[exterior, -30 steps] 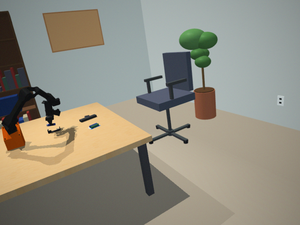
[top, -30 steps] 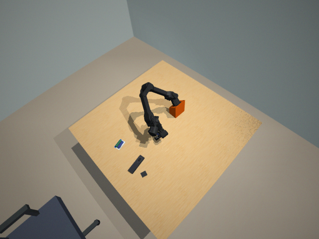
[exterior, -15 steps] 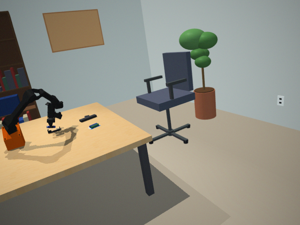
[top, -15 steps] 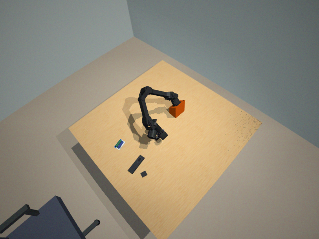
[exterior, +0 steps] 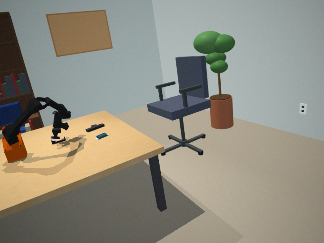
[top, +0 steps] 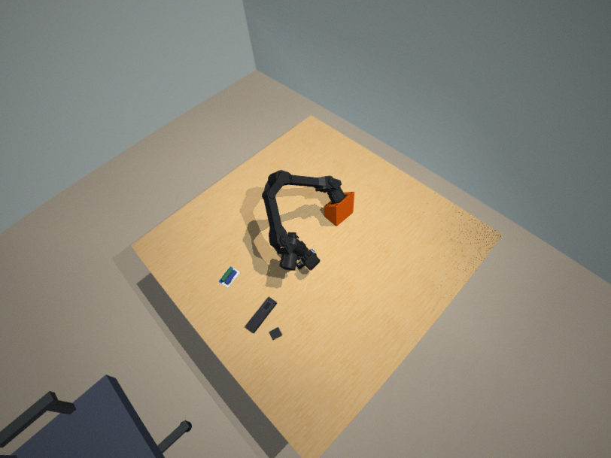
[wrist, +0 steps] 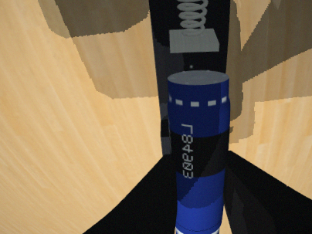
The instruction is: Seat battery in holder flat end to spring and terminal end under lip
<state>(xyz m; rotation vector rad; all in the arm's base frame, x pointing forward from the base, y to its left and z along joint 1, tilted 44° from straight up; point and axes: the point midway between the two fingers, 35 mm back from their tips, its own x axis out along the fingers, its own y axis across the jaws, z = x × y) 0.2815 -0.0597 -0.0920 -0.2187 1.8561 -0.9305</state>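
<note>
My gripper (wrist: 198,163) (exterior: 56,137) is shut on the blue battery (wrist: 200,192) (exterior: 53,137), which has a black band. The battery's flat grey end points towards the coil spring (wrist: 191,8) and its metal plate (wrist: 194,42). The black holder (wrist: 160,72) (exterior: 61,141) lies on the table under the battery. In the exterior view the battery is a little above the holder, roughly level. In the wrist view it runs nearly along the holder, with its flat end short of the plate. The terminal end is cut off by the frame edge, and the lip is not visible there.
A pack of green and blue cells (top: 229,276) (exterior: 101,136) lies on the table (top: 381,285) (exterior: 121,145). A dark remote (top: 260,315) (exterior: 95,127) lies farther off, beside a small dark square cover (top: 275,333). The arm's orange base (top: 339,209) (exterior: 15,151) stands behind.
</note>
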